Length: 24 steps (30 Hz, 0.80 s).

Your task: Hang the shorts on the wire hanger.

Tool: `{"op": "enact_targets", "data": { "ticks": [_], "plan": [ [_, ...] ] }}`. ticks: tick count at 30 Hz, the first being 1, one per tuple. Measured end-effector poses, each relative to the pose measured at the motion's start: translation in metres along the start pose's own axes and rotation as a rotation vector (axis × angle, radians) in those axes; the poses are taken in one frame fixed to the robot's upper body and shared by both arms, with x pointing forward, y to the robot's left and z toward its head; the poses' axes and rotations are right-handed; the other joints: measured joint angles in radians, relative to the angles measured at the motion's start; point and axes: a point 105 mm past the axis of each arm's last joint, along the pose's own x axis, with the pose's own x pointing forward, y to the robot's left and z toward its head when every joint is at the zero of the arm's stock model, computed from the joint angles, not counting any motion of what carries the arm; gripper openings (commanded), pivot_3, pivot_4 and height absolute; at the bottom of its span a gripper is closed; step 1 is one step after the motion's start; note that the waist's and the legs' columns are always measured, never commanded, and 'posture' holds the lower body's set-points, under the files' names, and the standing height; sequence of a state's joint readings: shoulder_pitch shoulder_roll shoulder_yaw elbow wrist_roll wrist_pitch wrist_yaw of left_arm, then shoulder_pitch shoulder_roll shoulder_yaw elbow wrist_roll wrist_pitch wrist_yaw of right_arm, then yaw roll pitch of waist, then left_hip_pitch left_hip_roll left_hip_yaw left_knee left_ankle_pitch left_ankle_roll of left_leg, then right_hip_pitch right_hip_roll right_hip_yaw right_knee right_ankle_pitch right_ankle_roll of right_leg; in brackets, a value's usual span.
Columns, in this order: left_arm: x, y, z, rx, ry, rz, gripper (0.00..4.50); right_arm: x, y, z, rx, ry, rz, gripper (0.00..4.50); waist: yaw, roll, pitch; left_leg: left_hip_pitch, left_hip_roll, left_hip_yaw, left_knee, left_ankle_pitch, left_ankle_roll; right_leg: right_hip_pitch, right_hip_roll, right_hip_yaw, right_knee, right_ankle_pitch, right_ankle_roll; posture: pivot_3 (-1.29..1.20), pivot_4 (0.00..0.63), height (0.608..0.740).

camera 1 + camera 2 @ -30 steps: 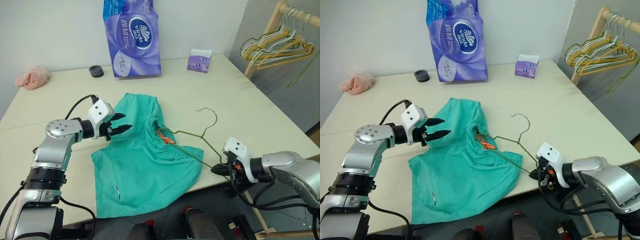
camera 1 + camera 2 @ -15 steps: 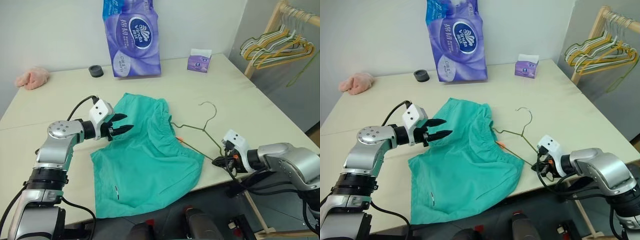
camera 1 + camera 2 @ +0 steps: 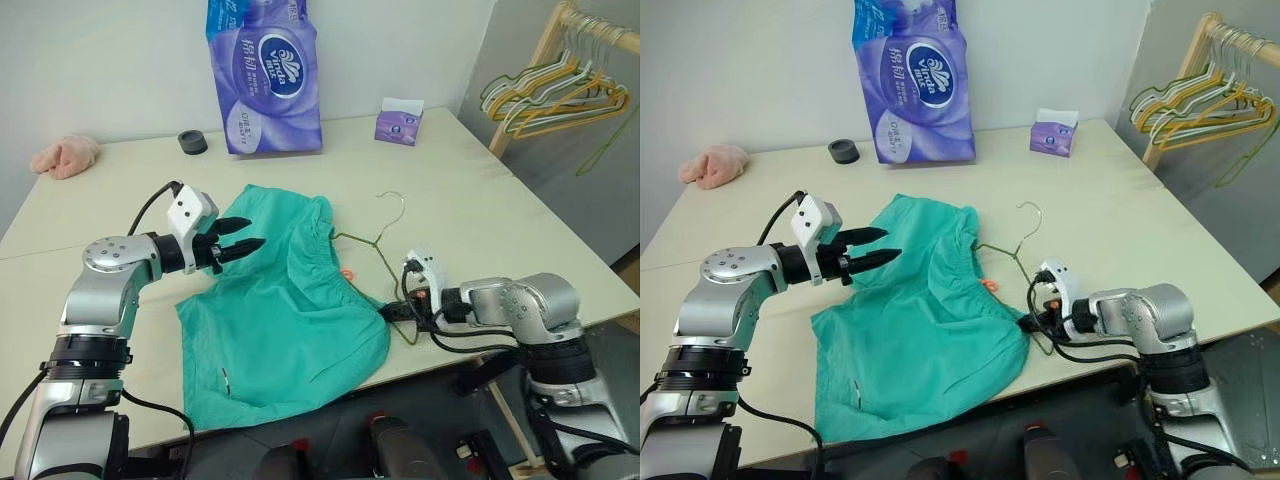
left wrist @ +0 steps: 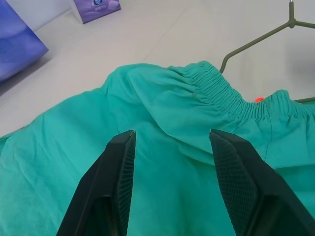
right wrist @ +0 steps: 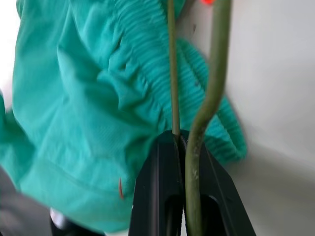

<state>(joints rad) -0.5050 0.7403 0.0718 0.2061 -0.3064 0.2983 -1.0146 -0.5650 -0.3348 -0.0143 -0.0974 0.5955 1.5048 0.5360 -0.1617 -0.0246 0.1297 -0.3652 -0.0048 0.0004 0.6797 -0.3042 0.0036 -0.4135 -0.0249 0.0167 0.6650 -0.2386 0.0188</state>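
right gripper (image 3: 1028,322) clamped on wire hanger (image 3: 1012,250) corner, feeding it into waistband | left gripper (image 3: 872,246) half-open, empty, above shorts (image 3: 920,330) | near table front edge (image 3: 1080,362)

a plain indoor test or lab space is suggested rather than a lived-in home. a large pale table (image 3: 450,170) is set against a bare white wall (image 3: 120,70). household props are laid out on it: a purple pack of toilet rolls (image 3: 265,70), a small tissue box (image 3: 399,122), a black lid-like disc (image 3: 193,142) and a pink cloth (image 3: 66,156). a wooden clothes rack (image 3: 540,60) hung with wire hangers (image 3: 555,95) is stood beside the table, near a grey panel (image 3: 590,190).
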Motion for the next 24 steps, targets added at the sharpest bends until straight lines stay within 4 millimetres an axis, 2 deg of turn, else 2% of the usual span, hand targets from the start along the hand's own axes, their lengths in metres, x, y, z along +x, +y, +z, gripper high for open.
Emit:
{"op": "enact_targets", "data": {
  "ticks": [3,6,8,13,16,20,21,24],
  "plan": [
    [0.0,0.0,0.001,0.002,-0.004,0.001,2.5,0.002,0.003,0.015,0.067,-0.065,-0.013,0.0,0.0,0.0,0.0,-0.001,0.0,0.0,0.0,0.0,0.0,-0.002,0.0,0.0,0.001,0.001,-0.001,-0.19,0.082,0.74],
    [0.0,0.001,0.002,0.0,-0.01,0.015,2.5,-0.001,0.005,0.025,0.042,-0.113,-0.029,0.0,0.0,0.001,0.0,-0.004,0.0,0.0,0.0,0.0,0.0,-0.005,0.0,0.0,0.001,0.001,-0.001,-0.19,0.078,0.74],
    [-0.001,0.003,0.003,-0.002,-0.019,0.031,2.5,-0.005,0.008,0.032,-0.024,-0.151,-0.044,0.0,0.0,0.001,-0.001,-0.009,-0.001,0.0,0.0,0.0,0.0,-0.009,-0.001,-0.001,0.001,0.002,0.0,-0.19,0.076,0.74],
    [-0.003,0.011,0.011,-0.04,-0.07,0.082,2.5,-0.016,0.019,0.047,-0.31,-0.235,-0.108,0.0,-0.002,0.0,-0.002,-0.012,-0.001,-0.001,0.001,0.0,0.0,-0.011,-0.001,-0.001,0.001,0.002,0.001,-0.18,0.067,0.74],
    [-0.006,0.019,0.034,-0.058,-0.138,0.079,3.08,-0.015,0.026,0.048,-0.439,-0.245,-0.117,0.0,-0.003,0.0,-0.002,-0.013,-0.001,-0.001,0.001,0.0,0.0,-0.012,-0.001,-0.002,0.001,0.003,0.001,-0.18,0.063,0.74],
    [-0.014,0.02,0.064,0.028,-0.159,0.003,4.29,-0.011,0.029,0.047,-0.566,-0.229,-0.126,0.0,-0.006,0.0,-0.003,-0.013,-0.002,0.0,0.002,0.0,-0.001,-0.012,-0.001,-0.001,0.001,0.003,0.001,-0.18,0.059,0.74],
    [-0.016,0.02,0.07,0.06,-0.154,-0.008,4.45,-0.011,0.029,0.046,-0.593,-0.221,-0.133,0.0,-0.005,-0.001,-0.003,-0.013,-0.002,0.0,0.002,0.0,-0.001,-0.012,-0.001,-0.001,0.001,0.003,0.001,-0.18,0.058,0.74],
    [-0.017,0.024,0.082,0.188,-0.119,-0.042,4.45,-0.01,0.028,0.045,-0.662,-0.207,-0.141,0.0,-0.004,-0.001,-0.003,-0.013,-0.002,-0.001,0.002,0.001,-0.001,-0.012,-0.001,-0.002,0.001,0.003,0.001,-0.17,0.056,0.74]
  ]
}}
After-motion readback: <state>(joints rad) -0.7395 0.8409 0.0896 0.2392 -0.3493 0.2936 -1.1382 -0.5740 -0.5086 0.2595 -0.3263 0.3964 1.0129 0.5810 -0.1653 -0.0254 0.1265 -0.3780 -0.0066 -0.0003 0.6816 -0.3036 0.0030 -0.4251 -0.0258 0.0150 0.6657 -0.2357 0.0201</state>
